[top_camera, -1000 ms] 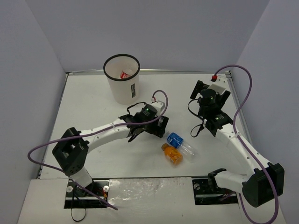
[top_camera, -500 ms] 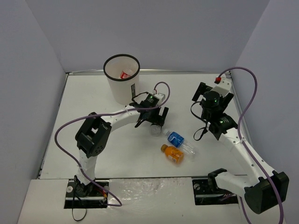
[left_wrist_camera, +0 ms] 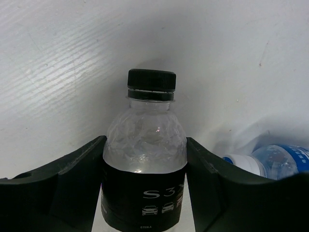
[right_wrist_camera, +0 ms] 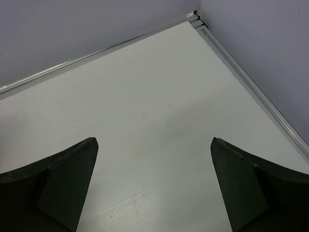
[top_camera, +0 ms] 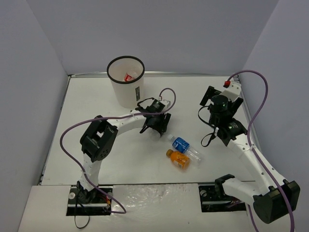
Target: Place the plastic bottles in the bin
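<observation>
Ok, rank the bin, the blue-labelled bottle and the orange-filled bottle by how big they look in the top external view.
1. The bin, by far the largest.
2. The blue-labelled bottle, lying on its side, somewhat longer than the next.
3. The orange-filled bottle, right beside it, the shortest.

The left arm [top_camera: 121,125] and right arm [top_camera: 256,162] are 2 chains of white links with blocky black joints. A purple cable [top_camera: 61,141] loops along each, and a small red part [top_camera: 226,84] sits on the right one. Their fingers [left_wrist_camera: 67,183] are thick, matte black wedges.
</observation>
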You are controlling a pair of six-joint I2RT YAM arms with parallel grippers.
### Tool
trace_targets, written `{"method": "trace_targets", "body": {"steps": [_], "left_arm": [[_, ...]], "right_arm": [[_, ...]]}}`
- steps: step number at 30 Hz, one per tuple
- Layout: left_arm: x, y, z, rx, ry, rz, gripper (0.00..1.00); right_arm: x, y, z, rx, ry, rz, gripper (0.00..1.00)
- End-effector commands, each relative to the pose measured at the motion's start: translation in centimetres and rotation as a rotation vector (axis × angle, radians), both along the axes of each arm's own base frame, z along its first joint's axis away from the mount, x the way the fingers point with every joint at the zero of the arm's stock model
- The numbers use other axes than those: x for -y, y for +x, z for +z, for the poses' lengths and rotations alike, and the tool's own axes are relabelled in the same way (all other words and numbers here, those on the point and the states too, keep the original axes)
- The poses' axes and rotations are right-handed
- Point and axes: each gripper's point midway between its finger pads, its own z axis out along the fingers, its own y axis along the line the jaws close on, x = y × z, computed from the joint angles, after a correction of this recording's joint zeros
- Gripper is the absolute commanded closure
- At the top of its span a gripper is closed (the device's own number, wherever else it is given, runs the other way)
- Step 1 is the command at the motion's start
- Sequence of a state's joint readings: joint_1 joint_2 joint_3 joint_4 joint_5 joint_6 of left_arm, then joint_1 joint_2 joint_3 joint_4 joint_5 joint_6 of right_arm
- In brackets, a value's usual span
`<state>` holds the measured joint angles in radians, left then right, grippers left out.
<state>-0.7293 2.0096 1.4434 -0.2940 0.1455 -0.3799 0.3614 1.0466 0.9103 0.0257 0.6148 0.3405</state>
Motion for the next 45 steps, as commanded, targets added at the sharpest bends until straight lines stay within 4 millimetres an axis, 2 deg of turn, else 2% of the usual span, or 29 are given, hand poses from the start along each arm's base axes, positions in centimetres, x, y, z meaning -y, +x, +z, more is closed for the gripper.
{"method": "trace_targets", "body": {"steps": [1,3,5,9,11,13,16,17,18,21,23,26,29,30,31,33,37,40,41,42,45], "left_arm": [[-0.8,1.9,5.5,0.105,-0.061,0.067,0.77],[-1.2,2.4,7.4,0.141,-0.073,0.085,0.86],[-1.8,3.0,10.8,0.208,-0.103,0.095,0.88],[-3.5,4.6,18.8,0.401,-0.147,0.127,0.88],[-4.6,4.8,23.5,0.521,-0.167,0.133,0.88],[-6.3,5.5,27.6,0.644,-0.174,0.182,0.88],[-9.3,7.6,32.7,0.789,-0.225,0.286,0.85],[-10.1,8.3,33.8,0.819,-0.241,0.312,0.85],[-11.2,8.9,33.8,0.824,-0.232,0.340,0.85],[-15.3,12.7,38.9,0.942,-0.269,0.481,0.85],[-16.7,15.2,39.3,0.972,-0.286,0.534,0.85],[-18.8,19.9,39.8,0.974,-0.335,0.576,0.84],[-19.6,23.0,37.1,0.877,-0.313,0.572,0.83],[-19.3,23.8,36.8,0.872,-0.319,0.561,0.83],[-19.1,24.7,35.4,0.843,-0.305,0.556,0.83],[-18.8,25.3,34.9,0.839,-0.306,0.547,0.83],[-19.0,25.6,34.7,0.855,-0.298,0.554,0.61],[-20.1,25.2,35.0,0.884,-0.254,0.579,0.37],[-20.2,24.8,35.5,0.897,-0.255,0.573,0.17],[-20.3,24.4,35.9,0.910,-0.257,0.566,0.03],[-20.7,23.2,37.7,0.943,-0.262,0.564,0.03]], "right_arm": [[0.8,-0.4,2.1,0.076,0.023,-0.045,0.00],[0.6,-0.5,2.3,0.078,0.021,-0.030,0.00],[0.2,-0.5,2.5,0.079,0.021,0.001,0.00],[-1.3,-0.2,2.8,0.080,0.037,0.093,0.00],[-2.9,0.0,2.9,0.076,0.051,0.184,0.00],[-5.0,0.1,2.6,0.066,0.074,0.299,0.00],[-7.5,0.3,1.6,0.042,0.108,0.428,0.00],[-7.8,0.4,1.3,0.033,0.108,0.437,0.00],[-8.1,0.5,1.0,0.024,0.110,0.449,0.00],[-10.4,0.2,0.3,-0.006,0.104,0.556,0.00],[-12.0,-0.4,0.0,-0.017,0.099,0.625,0.00],[-15.9,-2.5,-1.1,-0.059,0.098,0.796,0.00],[-18.4,-4.4,-2.9,-0.126,0.116,0.904,0.00],[-18.6,-4.7,-3.3,-0.142,0.116,0.911,0.00],[-18.8,-5.2,-4.2,-0.171,0.129,0.926,0.00],[-19.1,-6.0,-5.3,-0.207,0.139,0.956,0.00],[-20.2,-8.6,-8.1,-0.341,0.143,1.065,0.00],[-21.6,-11.0,-10.4,-0.452,0.134,1.164,0.00],[-22.2,-11.8,-10.8,-0.468,0.118,1.199,0.00],[-22.7,-12.5,-11.0,-0.478,0.104,1.231,0.00],[-23.4,-13.6,-10.4,-0.456,0.075,1.292,0.00]]}}
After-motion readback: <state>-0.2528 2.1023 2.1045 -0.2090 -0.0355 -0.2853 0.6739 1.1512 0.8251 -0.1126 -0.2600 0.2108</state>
